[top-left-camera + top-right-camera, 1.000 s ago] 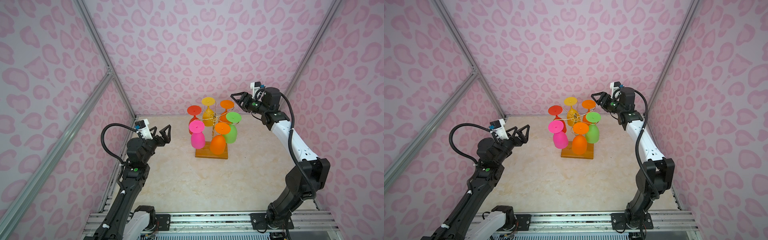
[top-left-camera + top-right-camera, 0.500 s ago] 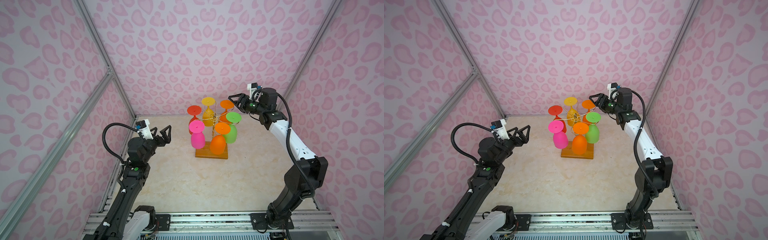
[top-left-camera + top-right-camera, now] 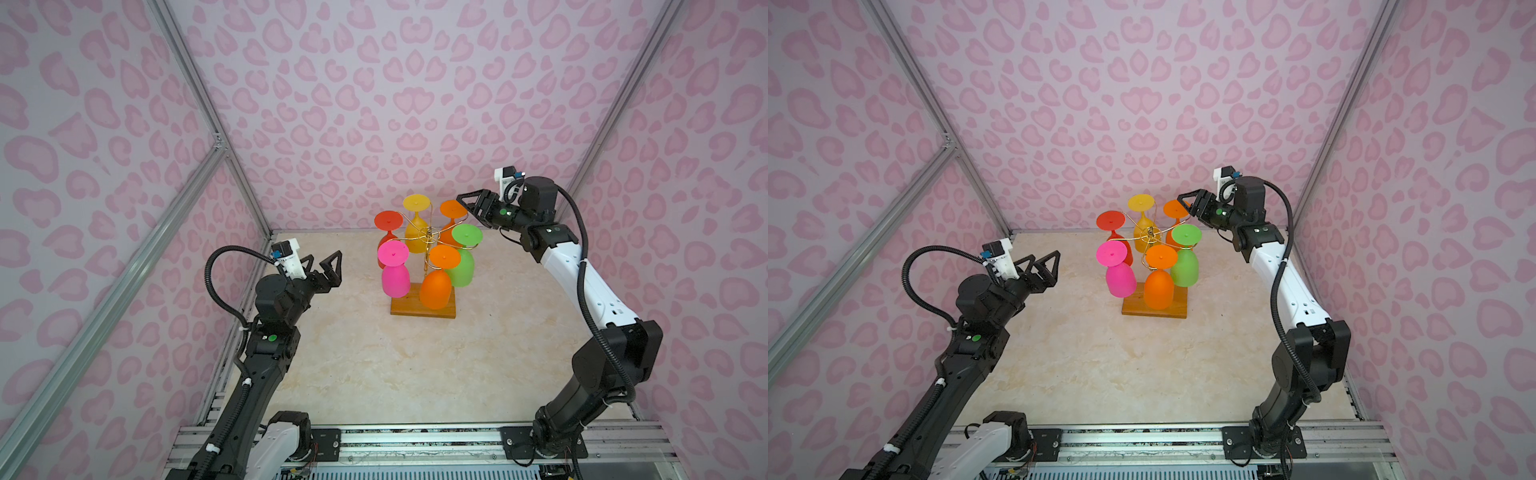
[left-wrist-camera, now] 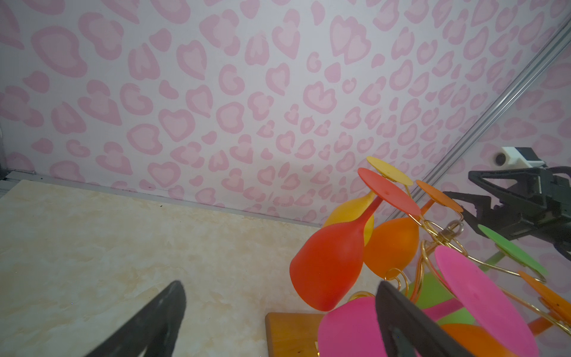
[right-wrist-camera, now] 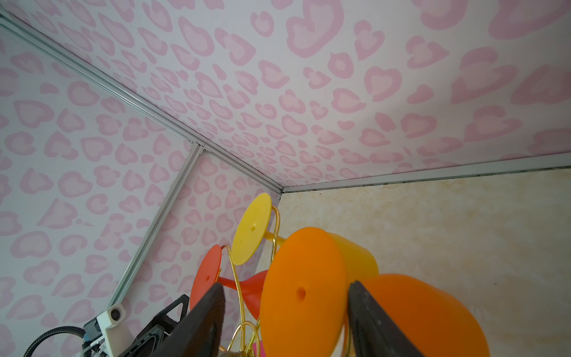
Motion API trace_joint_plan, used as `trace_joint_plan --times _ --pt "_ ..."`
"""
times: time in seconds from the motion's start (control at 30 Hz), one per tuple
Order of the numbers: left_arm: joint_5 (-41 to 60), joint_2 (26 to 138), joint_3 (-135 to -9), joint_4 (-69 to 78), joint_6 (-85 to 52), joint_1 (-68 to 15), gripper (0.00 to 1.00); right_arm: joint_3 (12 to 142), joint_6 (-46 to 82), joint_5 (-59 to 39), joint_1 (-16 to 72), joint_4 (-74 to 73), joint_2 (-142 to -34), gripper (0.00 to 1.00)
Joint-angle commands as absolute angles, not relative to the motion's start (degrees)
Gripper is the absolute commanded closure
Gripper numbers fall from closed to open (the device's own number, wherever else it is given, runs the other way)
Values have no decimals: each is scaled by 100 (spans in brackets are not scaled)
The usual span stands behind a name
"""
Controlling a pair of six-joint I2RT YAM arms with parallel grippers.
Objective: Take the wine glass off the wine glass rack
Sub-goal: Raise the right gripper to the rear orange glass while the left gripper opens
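Right hand (image 3: 464,204) at gold wire wine glass rack (image 3: 401,308)
Part-open astride the foot of the rear orange plastic wine glass (image 5: 302,293); left hand (image 3: 322,262) wide, empty.

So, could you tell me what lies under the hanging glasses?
The rack's wooden base; the front orange glass hides its middle and the pink glass a corner.

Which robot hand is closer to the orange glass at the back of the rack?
Right. The right hand is at the back orange glass, with its fingers on either side of it. The left hand hangs on the opposite side of the rack, touching no glass.
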State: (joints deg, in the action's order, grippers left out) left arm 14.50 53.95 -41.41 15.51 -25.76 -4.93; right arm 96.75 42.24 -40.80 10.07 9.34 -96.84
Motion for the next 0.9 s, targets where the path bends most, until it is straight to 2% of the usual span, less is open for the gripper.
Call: trace_joint_plan --times 0.0,0.5,0.87 --pt "1433 5392 -4258 1556 -2541 -492 3 9650 4079 -4057 1019 896 -9646 35" --pt "1397 5339 -4228 1512 -2549 -487 3 9570 4148 -4262 1028 837 -9619 37" --pt "1371 5360 -4168 1512 -2541 -492 3 9662 4026 -4052 1028 1061 -9673 35"
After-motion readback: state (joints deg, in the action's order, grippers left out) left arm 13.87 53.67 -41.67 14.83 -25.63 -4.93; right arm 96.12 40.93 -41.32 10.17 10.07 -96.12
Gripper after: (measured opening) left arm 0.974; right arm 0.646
